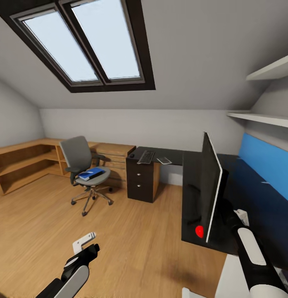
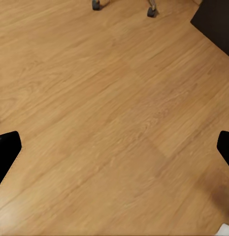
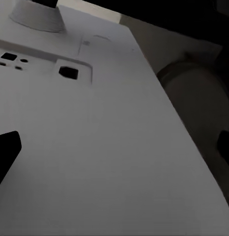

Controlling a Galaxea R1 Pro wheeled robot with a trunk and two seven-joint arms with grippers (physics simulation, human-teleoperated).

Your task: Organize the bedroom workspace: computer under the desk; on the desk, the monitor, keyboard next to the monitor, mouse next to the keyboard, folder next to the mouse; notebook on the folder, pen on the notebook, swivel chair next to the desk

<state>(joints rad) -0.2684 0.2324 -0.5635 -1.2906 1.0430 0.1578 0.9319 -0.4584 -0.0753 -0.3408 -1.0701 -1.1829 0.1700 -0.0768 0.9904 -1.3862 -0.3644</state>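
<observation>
Blue folder lies on the grey swivel chair, which stands on the wood floor left of the black desk. On the desk sit the keyboard and the monitor. Left gripper hangs over bare floor, jaws apart. Right gripper, jaws apart, faces the monitor's pale back.

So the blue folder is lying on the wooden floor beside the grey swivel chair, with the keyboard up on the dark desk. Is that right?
Not quite. In the head view the blue folder lies on the seat of the grey swivel chair, not on the floor. The keyboard is indeed up on the dark desk.
</observation>
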